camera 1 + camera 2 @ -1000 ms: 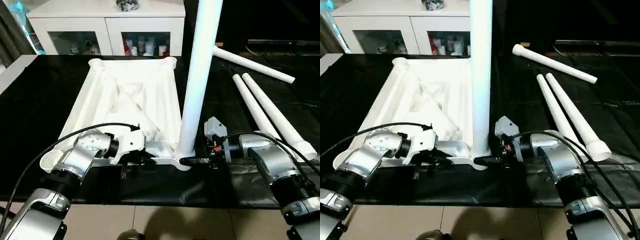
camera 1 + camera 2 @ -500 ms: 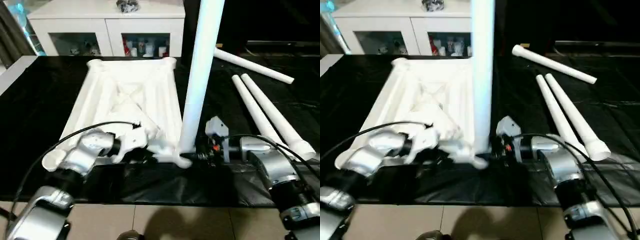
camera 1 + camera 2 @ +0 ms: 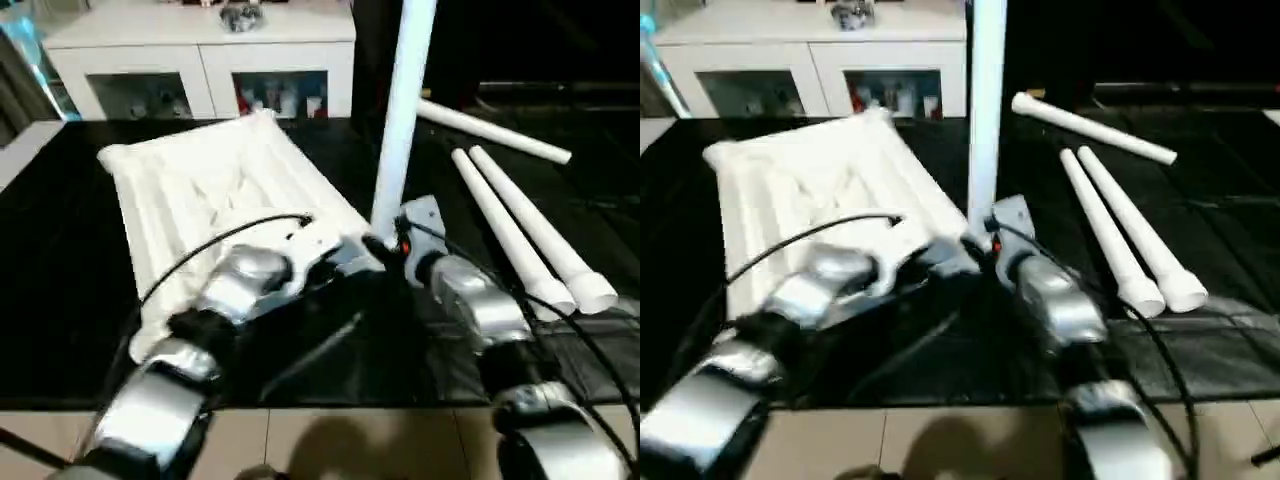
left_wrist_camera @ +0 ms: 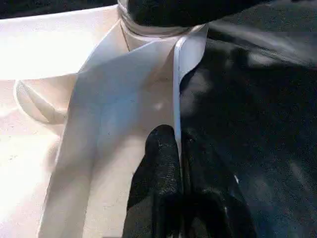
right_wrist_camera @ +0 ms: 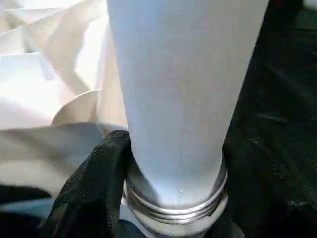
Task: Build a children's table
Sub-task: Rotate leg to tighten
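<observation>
Tabletop (image 3: 200,190) now skewed; three spare legs (image 3: 520,225) beside, cabinet (image 3: 200,60) behind

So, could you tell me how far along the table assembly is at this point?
Early. One leg stands upright in a corner socket of the upturned tabletop, threads still showing at its base, so it is not fully screwed in. The right gripper grips that leg low down, and the left gripper pinches the tabletop's rim. Three loose legs lie on the black table, still to fit.
</observation>
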